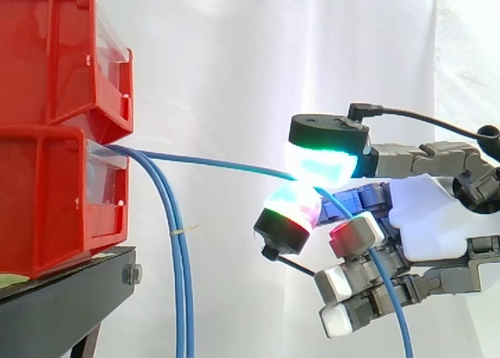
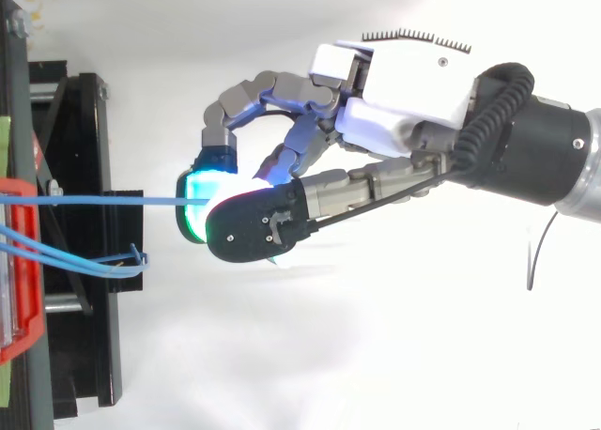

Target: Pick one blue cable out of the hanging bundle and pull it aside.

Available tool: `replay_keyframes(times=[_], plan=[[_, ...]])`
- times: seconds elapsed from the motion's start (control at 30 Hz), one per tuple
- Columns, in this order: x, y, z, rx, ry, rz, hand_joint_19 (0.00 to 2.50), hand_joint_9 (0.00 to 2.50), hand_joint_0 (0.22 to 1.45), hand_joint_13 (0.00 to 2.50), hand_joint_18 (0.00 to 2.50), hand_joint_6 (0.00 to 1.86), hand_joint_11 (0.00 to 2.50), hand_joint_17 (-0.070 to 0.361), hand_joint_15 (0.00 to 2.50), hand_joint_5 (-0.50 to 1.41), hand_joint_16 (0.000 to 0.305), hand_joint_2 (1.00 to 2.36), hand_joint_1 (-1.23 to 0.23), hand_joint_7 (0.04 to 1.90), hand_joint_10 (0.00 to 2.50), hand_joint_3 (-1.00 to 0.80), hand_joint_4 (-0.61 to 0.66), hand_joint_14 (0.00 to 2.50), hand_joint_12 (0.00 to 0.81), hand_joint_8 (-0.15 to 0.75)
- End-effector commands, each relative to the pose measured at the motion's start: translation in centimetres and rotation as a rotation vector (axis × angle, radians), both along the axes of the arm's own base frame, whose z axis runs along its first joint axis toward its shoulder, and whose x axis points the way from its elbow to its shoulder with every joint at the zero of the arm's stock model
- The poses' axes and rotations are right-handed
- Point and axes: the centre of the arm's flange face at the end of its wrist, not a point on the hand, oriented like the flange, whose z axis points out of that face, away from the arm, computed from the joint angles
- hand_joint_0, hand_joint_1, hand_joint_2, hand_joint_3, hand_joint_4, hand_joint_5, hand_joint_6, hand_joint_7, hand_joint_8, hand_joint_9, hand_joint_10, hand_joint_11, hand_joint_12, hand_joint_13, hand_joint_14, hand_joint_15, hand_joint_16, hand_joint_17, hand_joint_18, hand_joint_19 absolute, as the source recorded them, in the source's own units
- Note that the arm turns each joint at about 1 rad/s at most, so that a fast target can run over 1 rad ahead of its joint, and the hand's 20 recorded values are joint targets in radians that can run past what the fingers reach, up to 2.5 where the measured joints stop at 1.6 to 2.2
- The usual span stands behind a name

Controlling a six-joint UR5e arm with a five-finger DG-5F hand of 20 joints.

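The hand [image 1: 426, 217] sits well to the right of the red bins [image 1: 55, 131], about level with the lower bin. It is closed on one blue cable [image 1: 211, 164], pinched between two glowing fingertips [image 1: 324, 166], with its other fingers curled below. A white curtain [image 1: 234, 53] hangs behind the bins. The two bins are stacked on a black stand [image 1: 62, 303]. From the lower bin's front edge the rest of the blue bundle [image 1: 178, 280] droops straight down, close beside the bins. The pinched cable leaves that same edge and runs nearly level away from the bins to the fingertips, then drops past the curled fingers. A small pale tie [image 1: 181, 230] wraps the hanging bundle below the bin's lip.
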Motion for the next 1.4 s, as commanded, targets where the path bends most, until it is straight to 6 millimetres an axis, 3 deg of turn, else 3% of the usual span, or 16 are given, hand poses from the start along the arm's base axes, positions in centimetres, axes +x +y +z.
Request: replay_keyframes(times=[0.0, 1.37], plan=[[-0.03, 0.00, -0.16, 0.000, 0.003, 0.000, 0.54, 1.34, 0.64, 1.07, 0.77, 0.94, 0.85, 0.093, 0.71, -0.11, 0.041, 1.02, -0.81, 1.15, 0.02, 0.12, -0.10, 0.02, 0.383, 0.383], [0.00, 0.00, 0.02, 0.000, 0.000, 0.000, 0.56, 1.35, 0.64, 1.07, 0.79, 0.94, 0.84, 0.096, 0.71, -0.11, 0.043, 1.02, -0.81, 1.12, 0.02, 0.13, -0.13, 0.02, 0.383, 0.355]])
